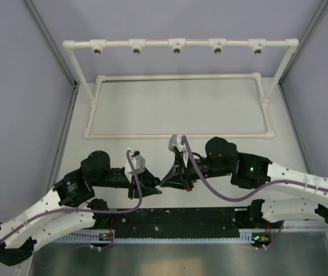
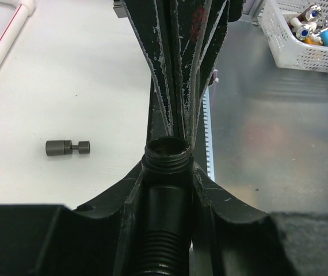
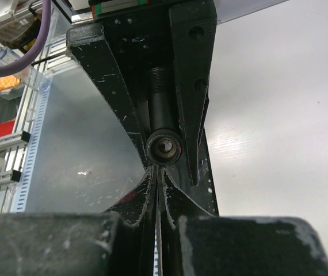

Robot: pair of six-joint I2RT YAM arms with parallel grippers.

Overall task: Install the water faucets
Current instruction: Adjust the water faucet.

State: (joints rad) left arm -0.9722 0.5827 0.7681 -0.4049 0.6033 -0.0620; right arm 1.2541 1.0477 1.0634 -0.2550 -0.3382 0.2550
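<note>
The left end effector (image 2: 166,172) is clamped on a threaded black faucet piece (image 2: 165,198) lying left to right, its open end facing the pinched-shut right end effector (image 3: 157,192) just beside it, while the second faucet piece (image 2: 67,148) lies loose on the table (image 2: 66,69), farther back.

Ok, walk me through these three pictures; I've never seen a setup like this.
Two robot arms, left and right, are bolted to a white table. One picture looks down from above; the other two come from a camera on each wrist. At the far end stands a white pipe frame with round sockets. The left pincer grips a black threaded tube. The right pincer, closed, meets the tube's open end; whether it pinches anything there is hidden. A small black piece lies loose on the table. A white basket of parts sits off to the side.
</note>
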